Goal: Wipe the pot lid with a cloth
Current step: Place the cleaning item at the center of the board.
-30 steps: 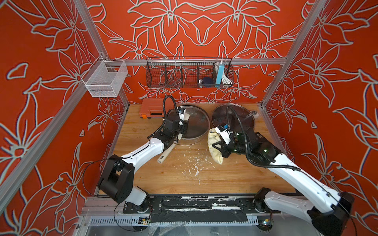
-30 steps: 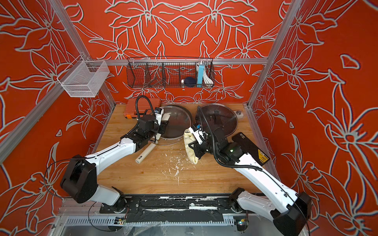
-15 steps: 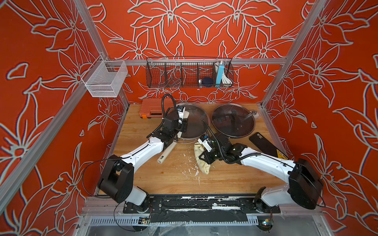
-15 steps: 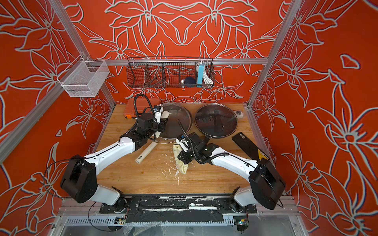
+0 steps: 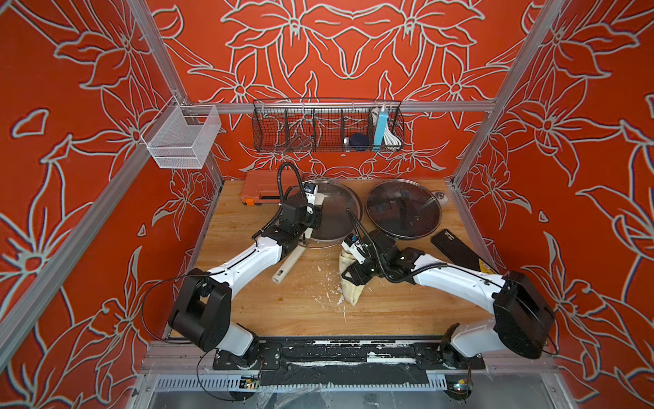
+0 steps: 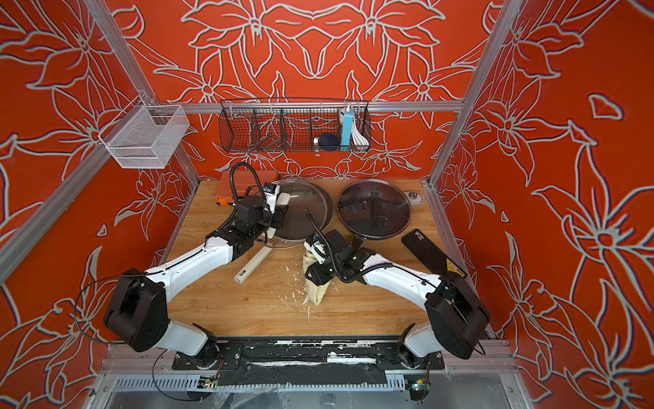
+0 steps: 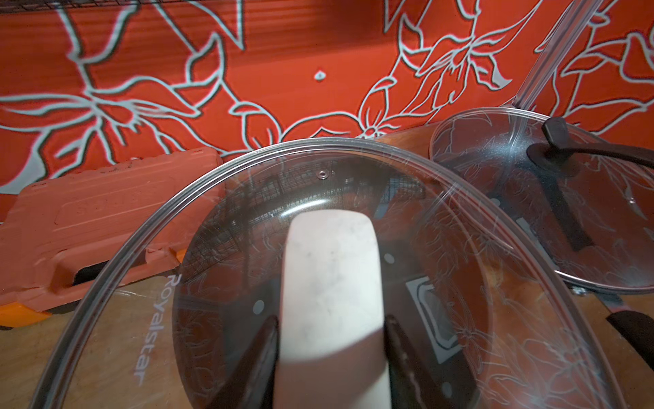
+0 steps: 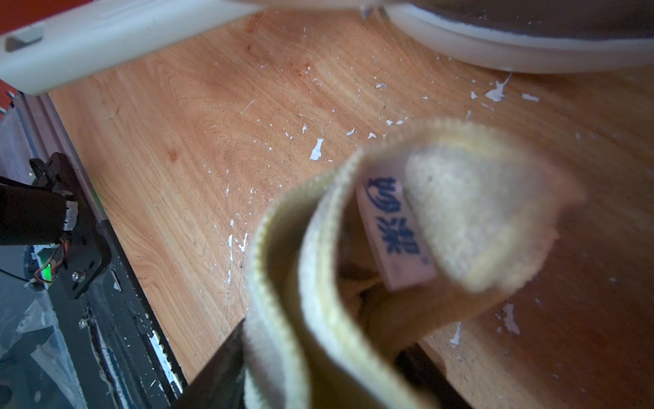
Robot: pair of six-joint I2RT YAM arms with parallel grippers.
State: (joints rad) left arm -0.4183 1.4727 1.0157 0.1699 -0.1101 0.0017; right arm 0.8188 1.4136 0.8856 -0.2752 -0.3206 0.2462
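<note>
Cloth (image 5: 350,295) lies crumpled on the tabletop (image 5: 247,301), just on the near side of the pot lid (image 5: 339,212), and my right jaws stand apart around it. My left jaws are clamped on the lid's cream handle (image 7: 332,276), slightly left of centre. I judge I should close on the thick fold and hold the lid steady.

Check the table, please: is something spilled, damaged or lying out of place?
Yes. White flakes lie scattered over the wooden table around the crumpled cloth, like chipped paint or debris. The glass lid also sits askew over its pan, its handle between the left fingers.
</note>
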